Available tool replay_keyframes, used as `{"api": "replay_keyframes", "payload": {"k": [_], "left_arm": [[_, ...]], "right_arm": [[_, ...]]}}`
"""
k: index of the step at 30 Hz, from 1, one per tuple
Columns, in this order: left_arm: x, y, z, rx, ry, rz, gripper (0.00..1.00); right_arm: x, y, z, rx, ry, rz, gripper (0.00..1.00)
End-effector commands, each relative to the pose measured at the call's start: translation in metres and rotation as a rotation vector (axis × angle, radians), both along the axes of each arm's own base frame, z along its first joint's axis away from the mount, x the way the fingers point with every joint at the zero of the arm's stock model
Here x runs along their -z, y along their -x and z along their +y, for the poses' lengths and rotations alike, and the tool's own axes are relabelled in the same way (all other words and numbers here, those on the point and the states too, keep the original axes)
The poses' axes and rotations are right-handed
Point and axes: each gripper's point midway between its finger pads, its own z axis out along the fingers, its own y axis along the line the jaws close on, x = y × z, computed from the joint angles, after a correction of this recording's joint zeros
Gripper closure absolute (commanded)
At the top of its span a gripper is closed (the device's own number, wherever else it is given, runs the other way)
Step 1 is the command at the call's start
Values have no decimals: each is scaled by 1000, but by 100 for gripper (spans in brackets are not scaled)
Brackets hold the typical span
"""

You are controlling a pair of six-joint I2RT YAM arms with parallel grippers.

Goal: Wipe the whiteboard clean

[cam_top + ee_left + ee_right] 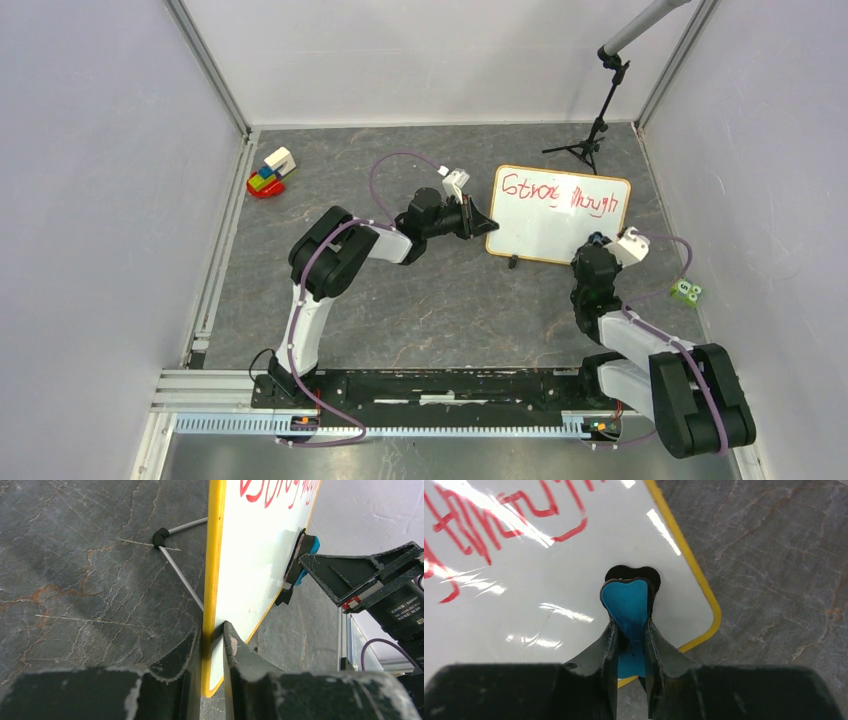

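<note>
Left wrist view shows the left gripper (pixel 214 630) pinching the edge of the whiteboard (pixel 250 555) standing on the table (pixel 75 580), while the right gripper (pixel 630 625) squeezes the blue eraser (pixel 626 605) against its corner, so a hard push could tip it.

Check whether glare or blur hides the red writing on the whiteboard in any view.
Right wrist: white glare streaks cross the red writing on the whiteboard; left wrist: whiteboard seen edge-on, writing cropped; top external: even light, writing small but glare-free.
</note>
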Motion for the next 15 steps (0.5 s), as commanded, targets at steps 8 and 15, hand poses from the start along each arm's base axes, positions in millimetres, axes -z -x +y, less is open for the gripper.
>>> {"api": "replay_keyframes", "payload": {"k": [8,15], "left_arm": [[-6,-11,7,-35,-46,-49,98],[-7,-10,7,-33,-48,-53,98]], "right_arm": [[-37,-47,23,-102,45,-26,100],[30,8,-25,103,-55,95,100]]}}
